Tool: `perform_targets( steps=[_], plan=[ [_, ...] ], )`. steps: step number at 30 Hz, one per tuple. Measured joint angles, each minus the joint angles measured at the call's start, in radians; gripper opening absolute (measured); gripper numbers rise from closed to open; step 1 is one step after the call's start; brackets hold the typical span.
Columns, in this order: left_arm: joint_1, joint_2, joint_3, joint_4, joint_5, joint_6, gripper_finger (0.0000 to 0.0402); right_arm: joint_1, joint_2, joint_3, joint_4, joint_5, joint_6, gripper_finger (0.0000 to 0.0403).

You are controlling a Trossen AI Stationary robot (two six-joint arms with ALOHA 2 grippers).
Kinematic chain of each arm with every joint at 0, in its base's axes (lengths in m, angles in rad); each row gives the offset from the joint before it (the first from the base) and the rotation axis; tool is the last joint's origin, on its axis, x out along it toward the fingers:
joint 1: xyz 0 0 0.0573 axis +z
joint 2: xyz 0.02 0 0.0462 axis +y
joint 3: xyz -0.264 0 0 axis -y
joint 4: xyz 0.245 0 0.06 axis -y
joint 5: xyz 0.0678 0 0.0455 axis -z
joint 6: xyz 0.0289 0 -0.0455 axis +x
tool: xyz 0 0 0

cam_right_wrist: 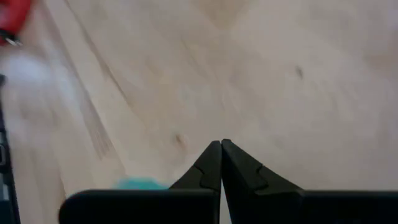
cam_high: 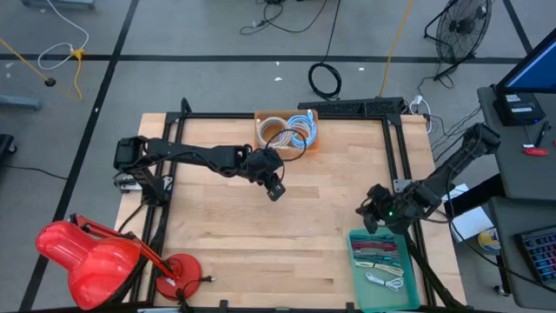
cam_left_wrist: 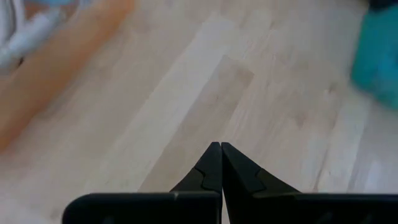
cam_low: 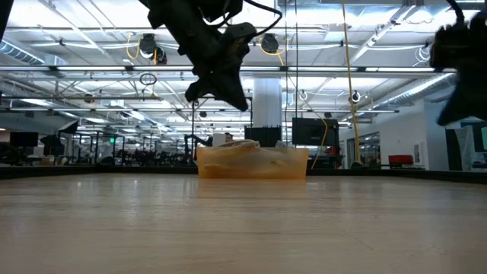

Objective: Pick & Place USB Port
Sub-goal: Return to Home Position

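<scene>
An orange tray (cam_high: 285, 130) at the table's far edge holds coiled white and blue USB cables (cam_high: 299, 132); it also shows in the low view as the orange tray (cam_low: 253, 162). A teal bin (cam_high: 382, 268) at the near right corner holds several cables. My left gripper (cam_high: 276, 189) hangs above the table just near-side of the orange tray, shut and holding nothing (cam_left_wrist: 221, 149). My right gripper (cam_high: 372, 213) hovers above the table by the teal bin's far end, shut and holding nothing (cam_right_wrist: 221, 146).
A red desk lamp (cam_high: 95, 256) stands at the near left corner. Black frame rails (cam_high: 400, 156) run along the table's left, right and far edges. Bare wood (cam_high: 261, 239) lies between the two grippers.
</scene>
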Motion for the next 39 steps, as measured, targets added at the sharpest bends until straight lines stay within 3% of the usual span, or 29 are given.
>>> perform_targets(
  steps=[5, 8, 15, 20, 23, 27, 33, 39],
  plan=[
    [0.038, 0.000, 0.000, 0.196, 0.052, -0.053, 0.0000, -0.130, -0.041, 0.000, 0.182, 0.020, -0.305, 0.0000],
    [0.052, 0.000, 0.000, 0.303, 0.084, -0.061, 0.0000, -0.249, -0.072, 0.000, 0.315, -0.050, -0.504, 0.0000],
    [0.074, 0.000, 0.000, 0.311, 0.100, -0.067, 0.0000, -0.620, -0.107, 0.000, 0.565, -0.414, -0.846, 0.0000],
    [0.080, 0.000, 0.000, 0.291, 0.110, -0.067, 0.0000, -0.916, -0.101, 0.000, 0.581, -0.727, -1.049, 0.0000],
    [0.081, 0.000, 0.000, 0.280, 0.116, -0.070, 0.0000, -1.065, -0.089, 0.000, 0.576, -0.887, -1.073, 0.0000],
    [0.078, 0.000, 0.000, 0.238, 0.126, -0.070, 0.0000, -1.136, -0.107, -0.023, 0.554, -0.887, -1.033, 0.0000],
    [0.057, 0.000, 0.000, 0.188, 0.126, -0.068, 0.0000, -1.074, -0.229, -0.102, 0.551, -0.710, -1.018, 0.0000],
    [0.050, 0.000, 0.000, 0.180, 0.129, -0.048, 0.0000, -1.027, -0.404, -0.178, 0.553, -0.702, -0.993, 0.0000]
  ],
)
